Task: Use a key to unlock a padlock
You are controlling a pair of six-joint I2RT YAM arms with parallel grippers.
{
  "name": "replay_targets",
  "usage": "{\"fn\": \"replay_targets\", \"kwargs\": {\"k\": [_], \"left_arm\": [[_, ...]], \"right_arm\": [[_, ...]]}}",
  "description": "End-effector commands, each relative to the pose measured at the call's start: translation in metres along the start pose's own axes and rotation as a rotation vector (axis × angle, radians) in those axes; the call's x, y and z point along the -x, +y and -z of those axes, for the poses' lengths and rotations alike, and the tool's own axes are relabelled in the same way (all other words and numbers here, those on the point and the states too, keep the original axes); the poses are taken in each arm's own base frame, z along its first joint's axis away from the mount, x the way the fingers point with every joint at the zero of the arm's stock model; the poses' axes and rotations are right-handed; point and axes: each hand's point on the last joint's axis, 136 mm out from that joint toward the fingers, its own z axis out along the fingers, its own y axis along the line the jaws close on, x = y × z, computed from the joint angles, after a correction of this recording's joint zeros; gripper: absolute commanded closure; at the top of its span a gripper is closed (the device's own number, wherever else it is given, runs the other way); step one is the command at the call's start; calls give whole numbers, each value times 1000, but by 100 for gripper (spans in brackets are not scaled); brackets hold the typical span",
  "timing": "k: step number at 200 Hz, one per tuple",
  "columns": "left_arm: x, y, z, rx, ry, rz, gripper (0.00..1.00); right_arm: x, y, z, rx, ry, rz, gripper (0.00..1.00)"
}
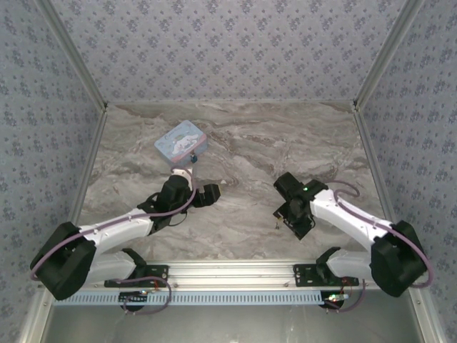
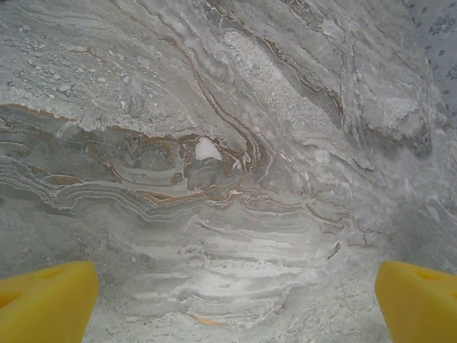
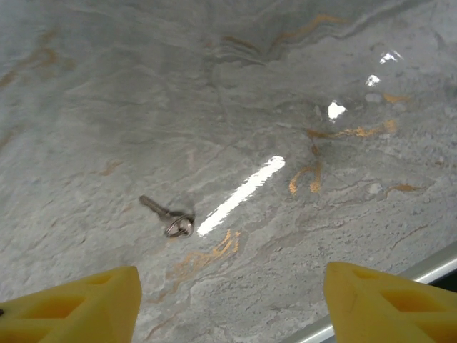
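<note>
My top camera looks down from high behind the rig over the whole grey-veined marble-look worktop (image 1: 243, 136), while both wrist cameras point steeply down, close up, at small patches of that same surface.

Bare marble (image 1: 250, 136) around the key (image 3: 168, 218) (tin (image 1: 181, 140) well apart)

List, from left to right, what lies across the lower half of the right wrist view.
A yellow finger of the right gripper → the key, lying flat on the marble table → a bright streak of glare → the gripper's other yellow finger.
</note>
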Motion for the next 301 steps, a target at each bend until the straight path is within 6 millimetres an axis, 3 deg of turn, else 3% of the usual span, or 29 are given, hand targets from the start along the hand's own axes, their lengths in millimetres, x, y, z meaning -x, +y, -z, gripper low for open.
{"fn": "replay_targets", "kwargs": {"k": [1,48,84,138,301], "left_arm": [[15,-12,7,-14,-44,-25,1],[14,-7,12,9,-47,-36,1],[15,-5,14,20,-53,-36,1],[14,-3,15,27,-53,-35,1],[15,-2,18,35,-59,-30,1]], "right_arm": [[-4,-3,-4,-53,48,-66,36],[0,7,-15,-55,66,-89,44],[2,16,-19,-24,68,-103,45],[1,19,-24,-3,72,-133,61],[-11,14,-41,-49,116,-144,71]]}}
